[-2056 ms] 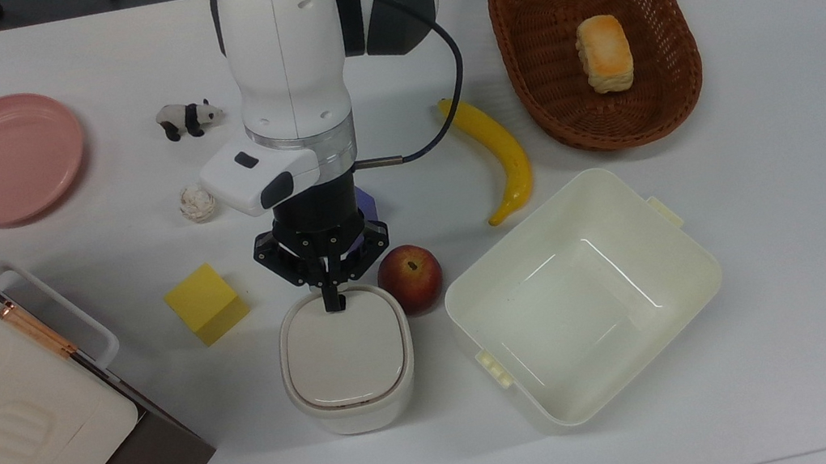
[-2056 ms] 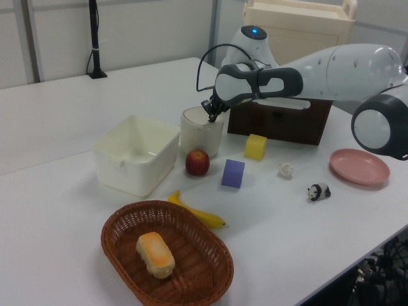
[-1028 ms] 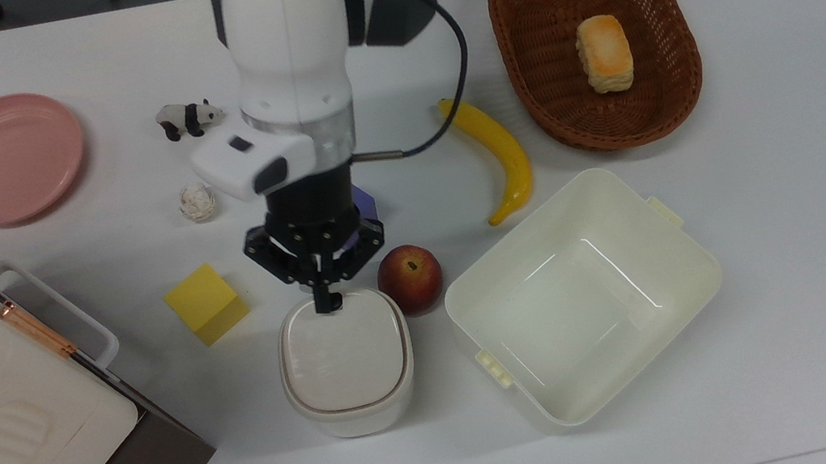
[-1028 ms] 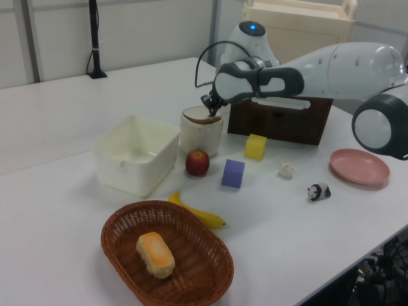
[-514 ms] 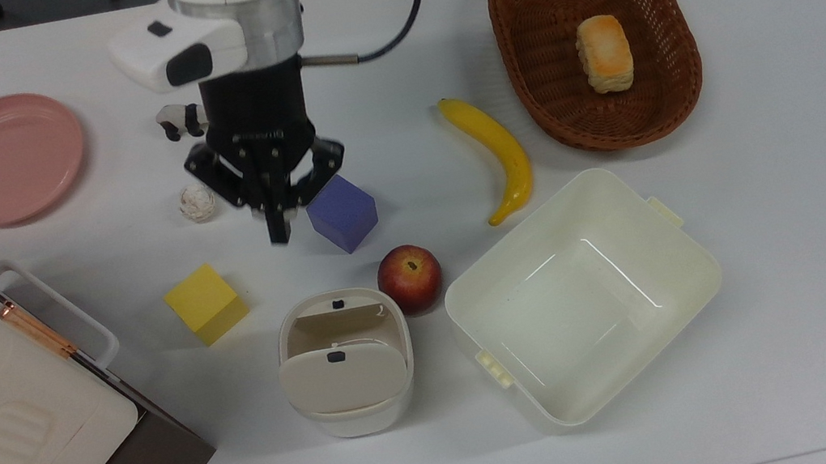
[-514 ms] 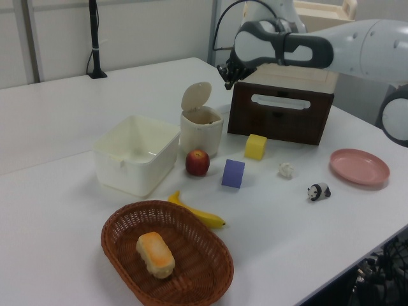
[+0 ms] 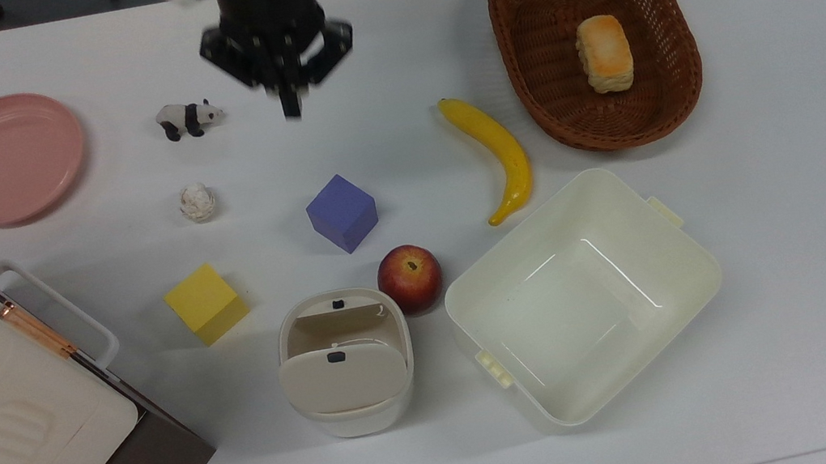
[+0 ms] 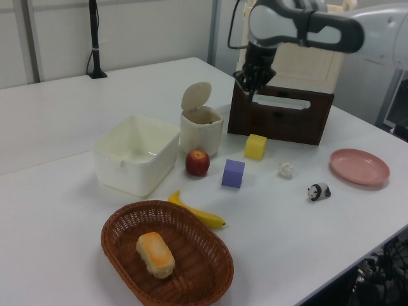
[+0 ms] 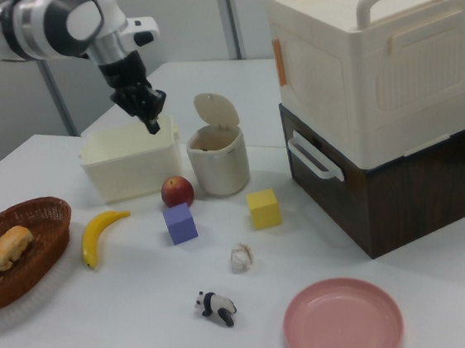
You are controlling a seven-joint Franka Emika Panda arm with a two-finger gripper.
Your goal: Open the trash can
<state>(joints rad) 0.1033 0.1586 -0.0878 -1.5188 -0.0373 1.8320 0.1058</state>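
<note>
My claw (image 7: 290, 107) hangs high over the far side of the bench (image 7: 786, 209), fingers together and holding nothing; in the top view it sits at about twelve o'clock from the bin (image 7: 345, 363), well apart from it, with the purple cube (image 7: 342, 213) between us. The bin stands on the bench just beside the apple (image 7: 410, 278), which is at its two o'clock in the top view, and the tub (image 7: 583, 295) lies off at its three o'clock. Its lid (image 8: 195, 95) is tipped up on the hinge, near upright in the left view, and the mouth is bare, so I judge the opening itself done. What is left, as I read it, is to get clear cleanly. To do that well I keep my height, so I pass over the cube and the panda (image 7: 189, 118), which is at nine o'clock from my claw, without brushing either. I avoid swinging back over the bin, since a knock on that raised lid could drop it shut. I also mind the big box (image 9: 370, 60) stacked on the dark case (image 9: 391, 182), which looks close behind my wrist in the left view.
</note>
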